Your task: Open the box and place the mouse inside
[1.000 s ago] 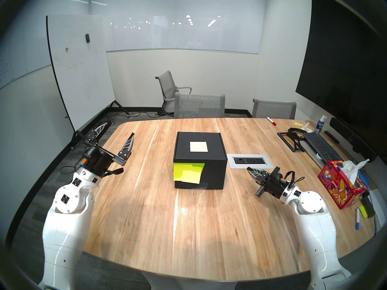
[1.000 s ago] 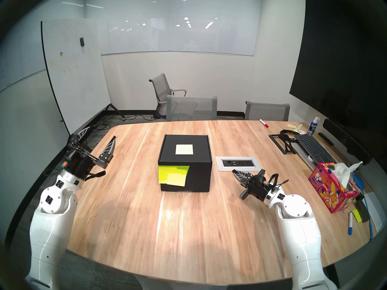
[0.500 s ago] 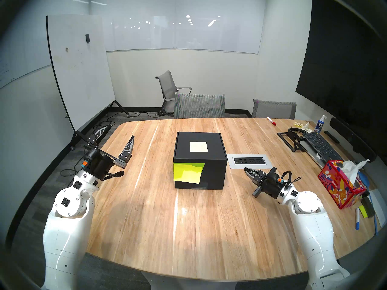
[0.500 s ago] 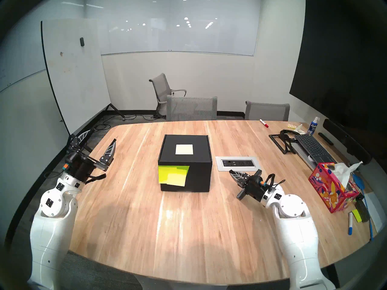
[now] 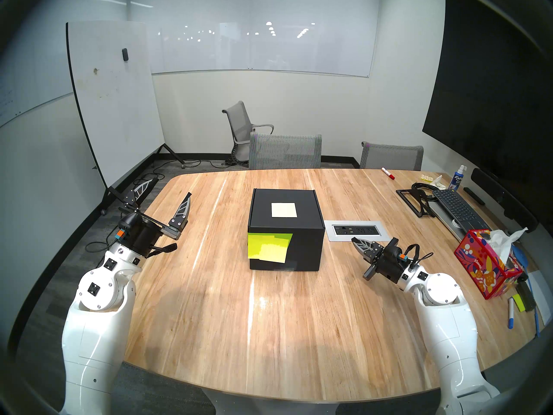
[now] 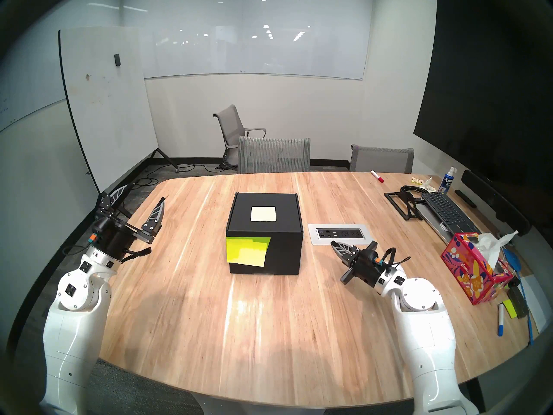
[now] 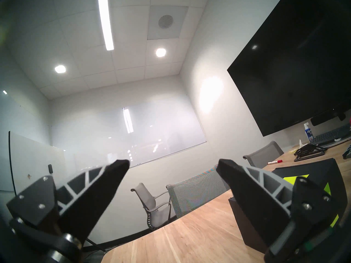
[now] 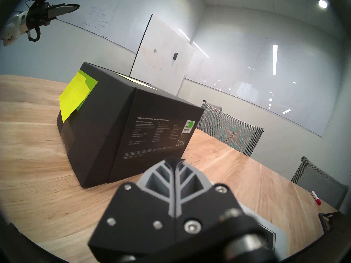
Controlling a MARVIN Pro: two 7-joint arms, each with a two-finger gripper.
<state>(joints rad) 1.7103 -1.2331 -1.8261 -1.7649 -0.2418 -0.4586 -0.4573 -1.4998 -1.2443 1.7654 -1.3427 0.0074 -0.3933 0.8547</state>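
The black cube-shaped cardboard box (image 5: 285, 228) stands closed at mid-frame on the long wooden table (image 5: 269, 315), a pale square note (image 5: 284, 210) on its lid and neon yellow-green sticky notes (image 5: 268, 246) on its near face. At the left of the frame the left gripper (image 5: 167, 192) hangs with fingers spread wide, empty. At right of centre the right gripper (image 5: 356, 243) points toward the box, fingers pressed together, holding nothing. The mouse is not visible.
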